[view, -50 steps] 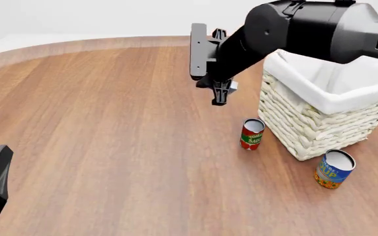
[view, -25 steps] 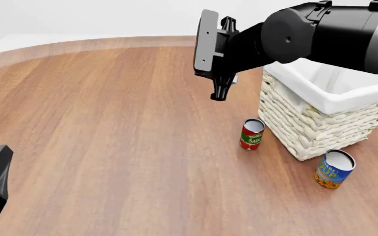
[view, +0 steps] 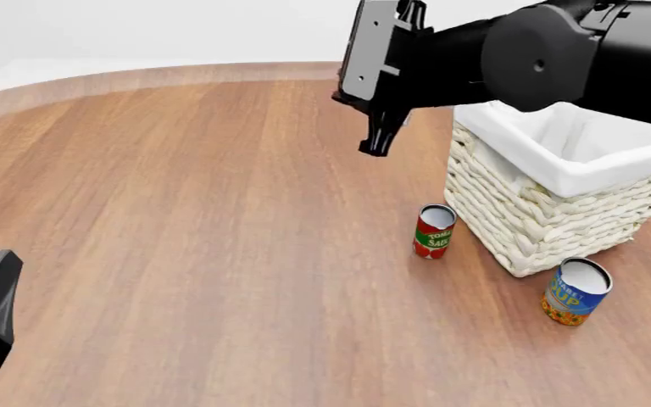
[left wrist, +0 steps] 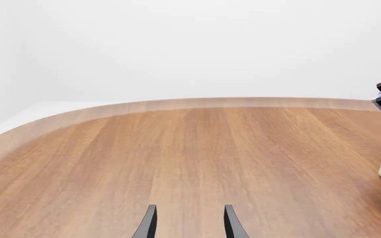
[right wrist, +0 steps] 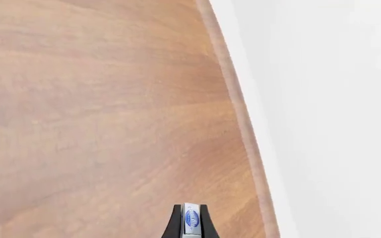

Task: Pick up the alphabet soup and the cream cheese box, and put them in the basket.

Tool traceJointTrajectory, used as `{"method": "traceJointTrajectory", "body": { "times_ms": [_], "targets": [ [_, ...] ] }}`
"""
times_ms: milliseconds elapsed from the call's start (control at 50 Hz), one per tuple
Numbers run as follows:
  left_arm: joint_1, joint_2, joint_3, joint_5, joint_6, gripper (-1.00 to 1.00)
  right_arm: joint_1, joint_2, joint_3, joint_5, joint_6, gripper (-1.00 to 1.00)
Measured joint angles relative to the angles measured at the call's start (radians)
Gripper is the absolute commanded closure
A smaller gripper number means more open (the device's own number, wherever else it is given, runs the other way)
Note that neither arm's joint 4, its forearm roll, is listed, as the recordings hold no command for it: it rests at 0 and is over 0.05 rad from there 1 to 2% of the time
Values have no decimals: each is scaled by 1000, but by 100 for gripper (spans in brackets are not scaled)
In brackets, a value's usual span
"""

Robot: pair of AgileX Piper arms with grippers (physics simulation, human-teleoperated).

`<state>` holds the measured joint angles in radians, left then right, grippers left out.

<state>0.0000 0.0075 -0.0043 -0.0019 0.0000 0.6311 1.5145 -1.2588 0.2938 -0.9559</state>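
We see the right gripper (view: pixel 378 140) up high beside the basket (view: pixel 552 203), squeezing the blue and white cream cheese box (right wrist: pixel 191 220). The soup can (view: pixel 575 292) reading "SOUP" stands by the basket. Our left gripper (left wrist: pixel 187 225) is part open, holding nothing

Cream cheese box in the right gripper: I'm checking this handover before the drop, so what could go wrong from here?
1. The right gripper pinches the cream cheese box by its thin edge; it might slip or twist during the swing.
2. In the front view the gripper sits beside the basket, not over it; releasing now would likely miss.
3. The red can stands against the basket wall, and the alphabet soup is near its corner; a low pass might topple them.
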Motion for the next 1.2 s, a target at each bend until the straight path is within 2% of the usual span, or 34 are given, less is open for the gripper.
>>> {"method": "traceJointTrajectory", "body": {
  "times_ms": [260, 480, 880, 1200],
  "targets": [
    [0, 0, 0, 0, 0, -100, 34, -79, 65, -67, 49, 100],
    [0, 0, 0, 0, 0, -100, 62, -166, 106, -93, 130, 100],
    [0, 0, 0, 0, 0, -100, 68, -282, 167, -108, 226, 100],
    [0, 0, 0, 0, 0, -100, 67, -377, 182, -108, 329, 100]
  ]
}}
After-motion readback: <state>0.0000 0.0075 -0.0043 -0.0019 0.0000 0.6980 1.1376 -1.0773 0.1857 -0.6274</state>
